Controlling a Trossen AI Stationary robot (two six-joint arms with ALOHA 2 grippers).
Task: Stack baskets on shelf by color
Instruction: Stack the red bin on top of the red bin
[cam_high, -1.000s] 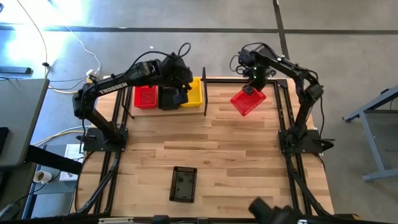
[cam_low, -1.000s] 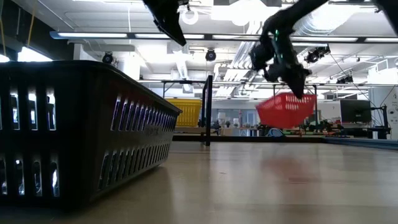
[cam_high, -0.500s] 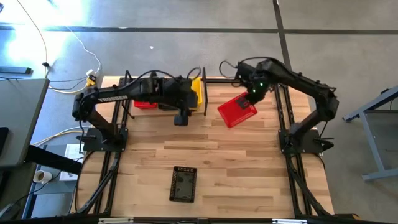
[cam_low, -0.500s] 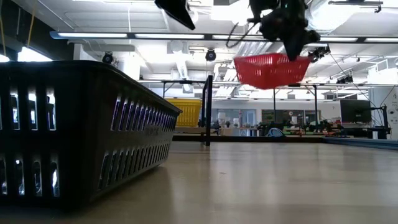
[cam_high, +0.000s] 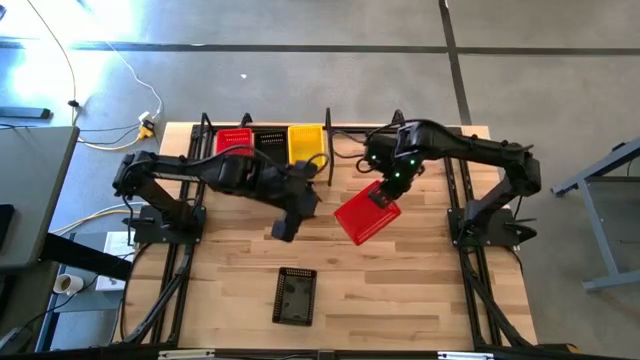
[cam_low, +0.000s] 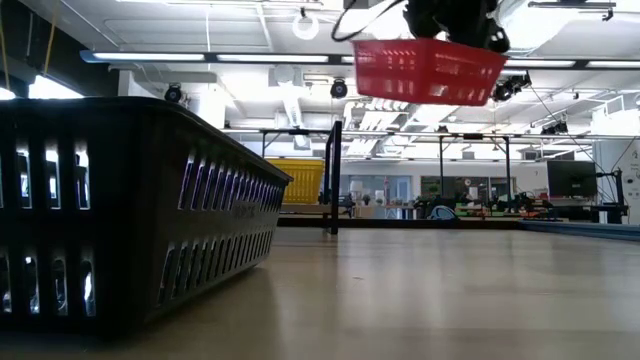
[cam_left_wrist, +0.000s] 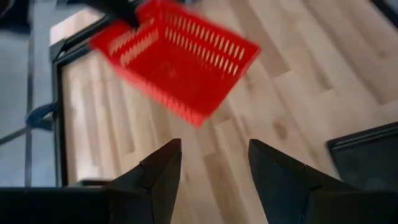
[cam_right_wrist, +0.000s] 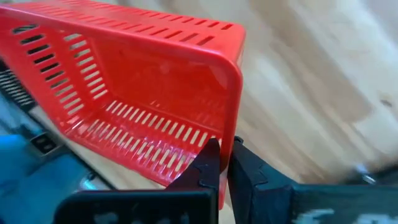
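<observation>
left hand (cam_left_wrist: 208, 165) spread, right hand (cam_right_wrist: 222, 163) clamped

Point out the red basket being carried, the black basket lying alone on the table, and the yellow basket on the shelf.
Carried red basket (cam_high: 362, 216), high view, its floor.
Lone black basket (cam_high: 295, 296), high view, its floor.
Yellow basket (cam_high: 305, 144), high view, its inside.

open tabletop (cam_high: 400, 280) right of lone black basket (cam_high: 295, 296)

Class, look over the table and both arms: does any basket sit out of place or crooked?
Yes. One black basket lies alone on the table's near side, far from the stacks on the shelf. The red basket hangs tilted in the air, pinched by its rim in the right gripper. The left gripper is open and empty.
</observation>
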